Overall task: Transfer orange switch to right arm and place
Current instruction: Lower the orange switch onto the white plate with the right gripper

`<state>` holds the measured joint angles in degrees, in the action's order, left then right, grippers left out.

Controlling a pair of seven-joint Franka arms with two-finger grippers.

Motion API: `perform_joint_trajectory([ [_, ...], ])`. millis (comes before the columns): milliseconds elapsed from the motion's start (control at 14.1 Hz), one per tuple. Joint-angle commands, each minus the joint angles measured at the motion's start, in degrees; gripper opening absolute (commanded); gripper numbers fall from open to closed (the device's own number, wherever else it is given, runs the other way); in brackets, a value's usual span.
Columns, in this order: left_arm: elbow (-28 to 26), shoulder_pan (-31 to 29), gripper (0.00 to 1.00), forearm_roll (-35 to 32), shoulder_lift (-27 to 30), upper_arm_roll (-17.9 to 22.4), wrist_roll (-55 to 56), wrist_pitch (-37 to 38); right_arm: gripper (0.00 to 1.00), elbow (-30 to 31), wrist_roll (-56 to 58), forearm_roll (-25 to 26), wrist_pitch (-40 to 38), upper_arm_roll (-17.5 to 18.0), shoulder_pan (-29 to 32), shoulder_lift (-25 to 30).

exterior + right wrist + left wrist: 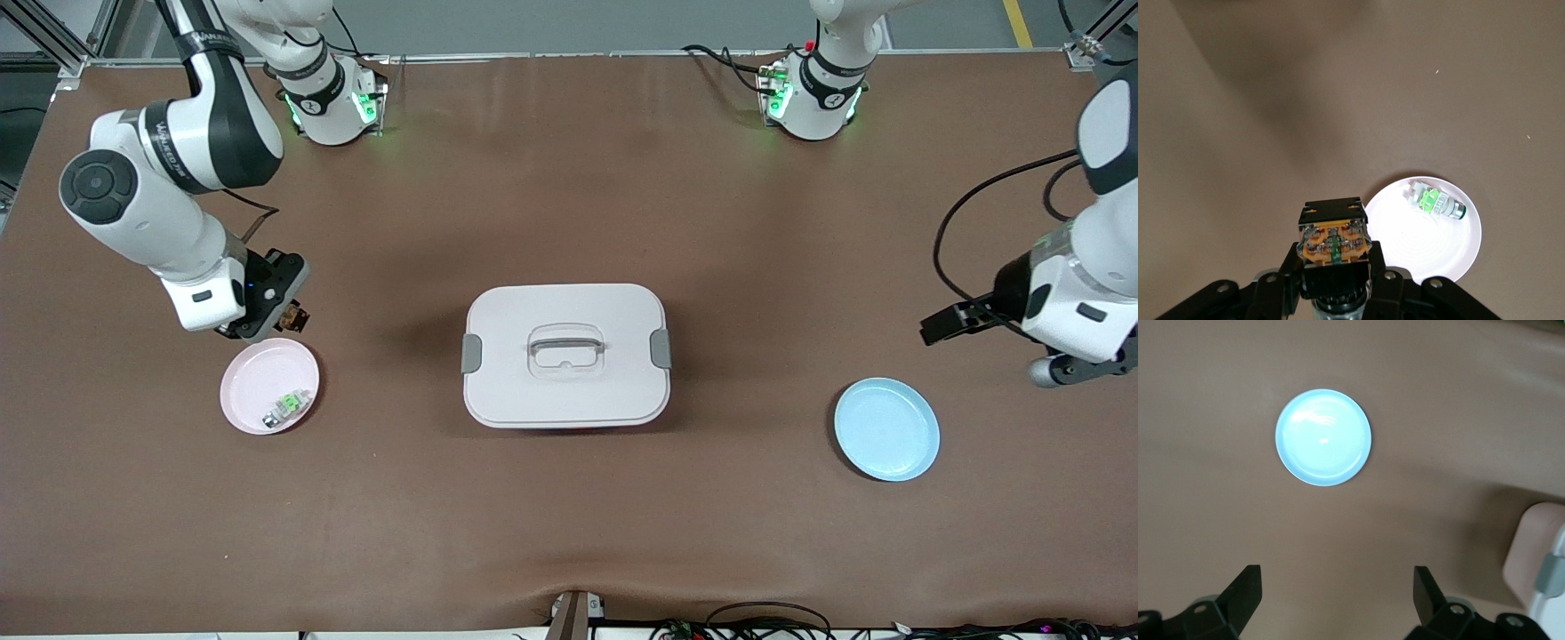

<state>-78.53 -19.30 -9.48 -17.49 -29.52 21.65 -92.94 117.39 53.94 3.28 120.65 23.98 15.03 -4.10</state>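
My right gripper (286,316) is shut on the orange switch (292,315), a small black block with an orange middle. It holds the switch in the air well above the rim of the pink plate (258,378). The right wrist view shows the switch (1335,241) clamped between the fingers of the right gripper (1335,261), with the pink plate (1431,250) beside it. My left gripper (956,322) is open and empty, up over the table at the left arm's end; in the left wrist view the left gripper (1336,593) has bare table between its fingers.
A green-and-white part (286,406) lies in the pink plate and shows in the right wrist view (1435,202). A blue plate (886,428) lies below the left gripper (1323,437). A pale lidded box (565,354) with a handle stands mid-table.
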Motion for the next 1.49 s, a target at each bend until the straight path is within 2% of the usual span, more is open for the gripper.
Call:
perform_joint_trajectory([
  [0, -0.57, -1.18, 1.0, -1.33, 2.89, -0.46, -2.84, 1.27, 0.0, 6.16, 5.71, -1.17, 5.45, 0.89, 3.5, 2.78],
  [354, -0.57, -1.27, 1.0, -1.41, 5.62, -0.46, -2.93, 4.08, 0.0, 13.47, 13.02, -1.17, 16.7, 0.71, 7.9, 2.08],
  [780, -1.36, -0.22, 1.0, -0.19, 8.34, 0.5, -7.85, 5.58, 0.0, 14.71, 19.08, -0.47, 23.65, 0.54, 11.07, -3.09],
  [992, -5.48, 8.2, 1.0, 2.61, 12.46, 9.8, -8.82, 5.58, 0.0, 14.62, 24.0, -0.11, 28.22, 0.54, 13.17, -7.75],
  [1134, -8.03, 11.81, 1.0, 4.91, 14.84, 14.55, -9.08, 5.23, 0.0, 14.53, 26.03, 0.67, 30.51, 0.45, 13.79, -9.95],
  [1205, -9.17, 13.57, 1.0, 4.91, 15.98, 16.31, -9.26, 5.23, 0.0, 14.44, 26.13, 2.5, 31.39, 0.27, 13.97, -10.83],
  [1418, -11.72, 14.03, 1.0, 5.0, 18.27, 17.47, -13.9, 4.35, 0.0, 13.83, 26.04, 6.12, 32.36, 0.19, 14.76, -13.03],
])
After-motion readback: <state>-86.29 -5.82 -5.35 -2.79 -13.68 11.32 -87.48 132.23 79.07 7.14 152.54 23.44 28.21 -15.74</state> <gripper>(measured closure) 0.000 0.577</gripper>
